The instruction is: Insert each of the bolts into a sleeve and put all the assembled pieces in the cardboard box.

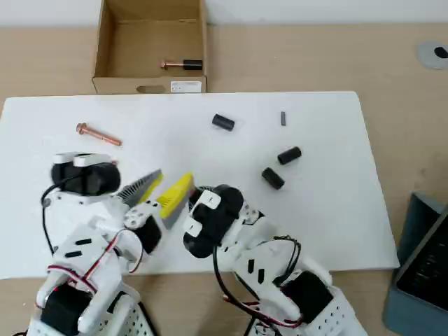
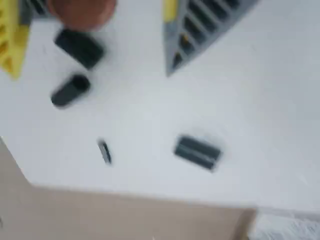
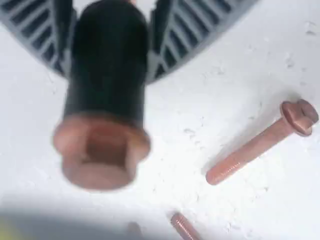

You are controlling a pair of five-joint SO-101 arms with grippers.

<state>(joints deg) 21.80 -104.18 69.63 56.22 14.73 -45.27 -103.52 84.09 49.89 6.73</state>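
One bolt (image 3: 100, 152), shank hidden in sleeve (image 3: 107, 55), in right claw (image 3: 107, 76).

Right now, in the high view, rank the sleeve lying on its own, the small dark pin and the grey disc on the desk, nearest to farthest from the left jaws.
From the left gripper:
1. Lone sleeve, middle of the white mat.
2. Small dark pin, farther right on it.
3. Grey disc, off it, far right desk corner.

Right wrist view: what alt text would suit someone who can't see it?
A claw grips a black sleeve with a copper bolt head at its near end, above a white table. A loose copper bolt lies on the table.
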